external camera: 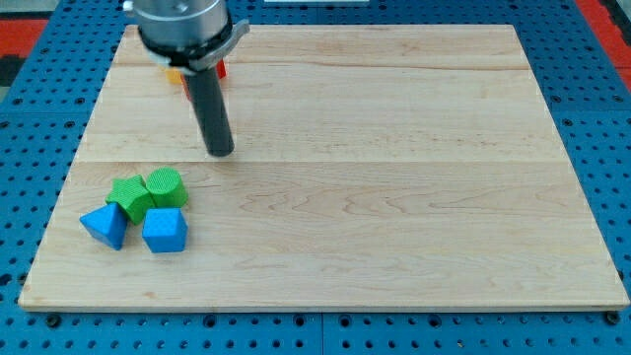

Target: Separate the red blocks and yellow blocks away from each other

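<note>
My tip (220,153) rests on the wooden board (394,197) in its upper left part. Behind the rod and the arm's head, near the board's top left, bits of a red block (222,69) and a yellow block (173,72) show; most of both is hidden and their shapes cannot be made out. They lie close together, above my tip in the view. My tip is apart from every block.
A cluster sits at the lower left: a green star-like block (129,196), a green cylinder (166,186), a blue triangular block (105,225) and a blue block (164,231). A blue pegboard (592,118) surrounds the board.
</note>
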`<state>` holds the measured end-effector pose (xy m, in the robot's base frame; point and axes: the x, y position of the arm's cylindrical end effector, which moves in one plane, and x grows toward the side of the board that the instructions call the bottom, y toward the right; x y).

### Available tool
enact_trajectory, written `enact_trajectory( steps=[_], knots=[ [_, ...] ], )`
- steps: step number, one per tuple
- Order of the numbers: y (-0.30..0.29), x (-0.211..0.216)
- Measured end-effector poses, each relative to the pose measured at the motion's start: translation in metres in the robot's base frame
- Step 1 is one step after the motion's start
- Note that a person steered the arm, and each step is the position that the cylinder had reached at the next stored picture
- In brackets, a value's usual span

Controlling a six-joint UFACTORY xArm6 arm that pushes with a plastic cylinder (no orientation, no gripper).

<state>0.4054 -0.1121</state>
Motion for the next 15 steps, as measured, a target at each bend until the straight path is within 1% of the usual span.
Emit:
enact_trajectory(
  steps=[1, 2, 3, 4, 5, 6, 7, 8, 9, 10, 11, 12, 13, 14, 15],
  knots=[
    [-0.061, -0.007],
    [-0.083, -0.005],
    [-0.1, -0.074],
    [-0.152, -0.112],
    [-0.138, -0.14],
    [-0.075, -0.11],
    [-0.061, -0.105],
    [-0.034, -0.107],
    [0.012, -0.128],
    [0.009, -0.141],
    [-0.036, -0.144],
    [-0.019, -0.146],
    [-0.005, -0.183],
    [-0.041, -0.213],
    [-0.084, -0.195]
  ],
)
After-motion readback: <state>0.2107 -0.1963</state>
